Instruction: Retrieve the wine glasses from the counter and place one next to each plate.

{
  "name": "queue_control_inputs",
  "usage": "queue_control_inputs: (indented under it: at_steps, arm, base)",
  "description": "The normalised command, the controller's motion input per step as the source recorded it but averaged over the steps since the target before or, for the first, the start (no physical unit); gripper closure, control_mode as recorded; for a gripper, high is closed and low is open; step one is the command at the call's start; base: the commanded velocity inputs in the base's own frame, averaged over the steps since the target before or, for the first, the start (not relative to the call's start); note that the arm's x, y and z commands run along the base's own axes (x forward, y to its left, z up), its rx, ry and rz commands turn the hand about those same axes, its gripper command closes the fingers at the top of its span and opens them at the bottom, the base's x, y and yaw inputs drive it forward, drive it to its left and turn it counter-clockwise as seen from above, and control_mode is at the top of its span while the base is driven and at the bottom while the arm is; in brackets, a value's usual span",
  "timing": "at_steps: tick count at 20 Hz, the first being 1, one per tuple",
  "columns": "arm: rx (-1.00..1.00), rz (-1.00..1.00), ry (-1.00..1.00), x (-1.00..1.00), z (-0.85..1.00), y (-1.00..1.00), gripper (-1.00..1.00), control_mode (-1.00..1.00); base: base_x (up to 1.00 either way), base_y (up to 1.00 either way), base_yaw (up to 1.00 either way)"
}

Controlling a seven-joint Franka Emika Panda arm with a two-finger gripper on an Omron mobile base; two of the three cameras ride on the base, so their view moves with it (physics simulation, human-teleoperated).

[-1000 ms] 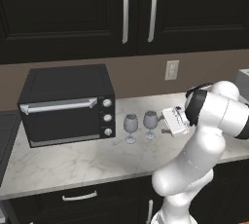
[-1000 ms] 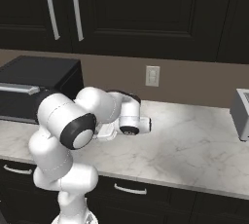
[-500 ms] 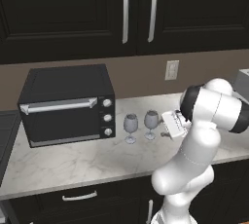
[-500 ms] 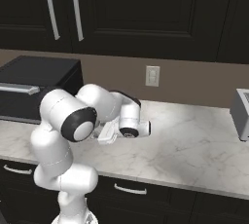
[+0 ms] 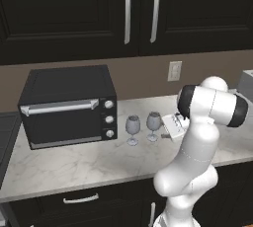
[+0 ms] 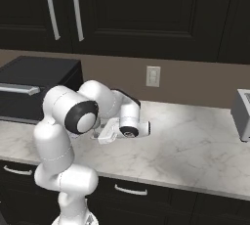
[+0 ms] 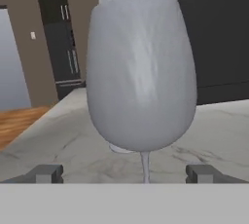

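Two glasses (image 5: 143, 128) stood side by side mid-counter (image 5: 74, 164) by the oven (image 5: 69, 105), gripper (image 7: 124, 173) levelled at one, jaws held apart.

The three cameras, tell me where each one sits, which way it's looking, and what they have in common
Left base view: behind the arm to its left, looking forward and down at the counter, toaster oven and two wine glasses; the white arm rises lower right.
Right base view: behind to the right, facing the same counter; the arm rises lower left, its hand pointing left.
Hand view: on the hand, looking along the open gripper at the nearer wine glass; the finger tips show at bottom.
Shared: both base views show the oven and wall outlet.
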Motion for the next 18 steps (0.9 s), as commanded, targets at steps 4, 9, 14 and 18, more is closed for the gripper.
queue_control_inputs:
  at_steps: [4, 9, 14, 18]
  arm:
    - [0.0, 0.0, 0.13, 0.26, -0.18, 0.09, -1.0, -1.0]
    - [0.0, 0.0, 0.06, 0.0, -0.19, 0.17, -1.0, -1.0]
    - [0.0, 0.0, 0.01, 0.16, -0.23, 0.08, -1.0, -1.0]
    - [0.0, 0.0, 0.0, 0.27, -0.17, 0.0, -1.0, -1.0]
  base:
    - [0.0, 0.0, 0.0]
    - [0.0, 0.0, 0.0]
    - [0.0, 0.0, 0.0]
    - [0.0, 0.0, 0.0]
